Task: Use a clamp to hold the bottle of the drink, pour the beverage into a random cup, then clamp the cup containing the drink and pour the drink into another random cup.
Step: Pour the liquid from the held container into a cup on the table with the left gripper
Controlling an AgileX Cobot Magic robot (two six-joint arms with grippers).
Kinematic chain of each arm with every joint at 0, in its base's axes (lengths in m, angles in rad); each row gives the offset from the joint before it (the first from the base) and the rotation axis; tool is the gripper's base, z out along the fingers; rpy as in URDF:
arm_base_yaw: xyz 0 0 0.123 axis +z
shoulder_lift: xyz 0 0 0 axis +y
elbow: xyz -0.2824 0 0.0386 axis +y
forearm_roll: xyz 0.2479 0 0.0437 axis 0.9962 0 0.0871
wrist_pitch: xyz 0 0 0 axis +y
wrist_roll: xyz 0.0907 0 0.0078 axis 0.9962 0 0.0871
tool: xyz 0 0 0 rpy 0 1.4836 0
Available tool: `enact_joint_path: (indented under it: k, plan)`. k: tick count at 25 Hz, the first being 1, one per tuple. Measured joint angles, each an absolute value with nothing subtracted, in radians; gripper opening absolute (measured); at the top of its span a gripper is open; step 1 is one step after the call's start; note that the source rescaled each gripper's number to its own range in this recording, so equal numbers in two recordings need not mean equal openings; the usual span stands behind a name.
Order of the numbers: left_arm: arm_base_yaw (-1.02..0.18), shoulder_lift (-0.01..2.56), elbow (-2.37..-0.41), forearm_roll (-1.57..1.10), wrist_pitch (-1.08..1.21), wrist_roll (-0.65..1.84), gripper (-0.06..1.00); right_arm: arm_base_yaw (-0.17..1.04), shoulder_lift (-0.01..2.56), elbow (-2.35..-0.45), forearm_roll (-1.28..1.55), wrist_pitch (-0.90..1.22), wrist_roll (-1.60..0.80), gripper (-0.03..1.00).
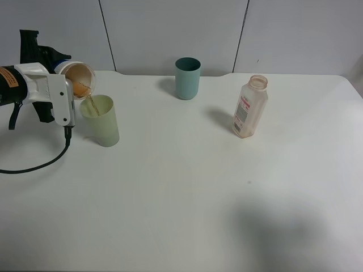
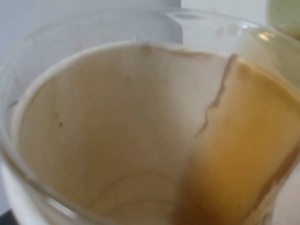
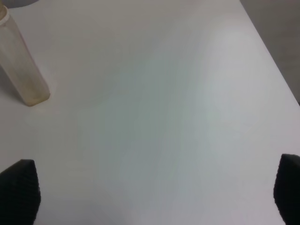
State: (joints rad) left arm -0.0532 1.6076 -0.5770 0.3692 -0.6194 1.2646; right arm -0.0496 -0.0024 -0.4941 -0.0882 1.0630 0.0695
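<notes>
Jaws of the left gripper [image 1: 67,85] are closed on the short cup [image 1: 76,73], which is held tipped well over at the upper left of the overhead frame, its mouth turned down toward the right. From its lip a thin brown stream of beverage [image 1: 92,105] is seen falling into the pale yellow-green tumbler [image 1: 101,121], which stands upright on the worktop [image 1: 187,187] just below and to the right of the cup's rim. That is the relation on which the pour is judged to turn: the lip must be kept over the tumbler's open mouth as the cup's long axis is laid nearer level. In the left wrist view a band of brown liquid is seen lying along one side of the cup's wall, so the pour is not yet finished. Jaws of the right gripper [image 3: 154,192] are spread wide over bare worktop, nothing between them. The bottle [image 1: 249,107] stands upright at centre right, and a teal tumbler [image 1: 187,78] at upper centre.
</notes>
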Motion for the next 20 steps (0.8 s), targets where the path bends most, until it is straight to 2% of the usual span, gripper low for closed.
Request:
enact_joint_path:
  k: [20]
  plan:
    - [-0.053,1.608,-0.577,0.366,-0.627,1.309,0.03,-0.050,-0.002,-0.494,-0.088,1.063,0.069,1.00]
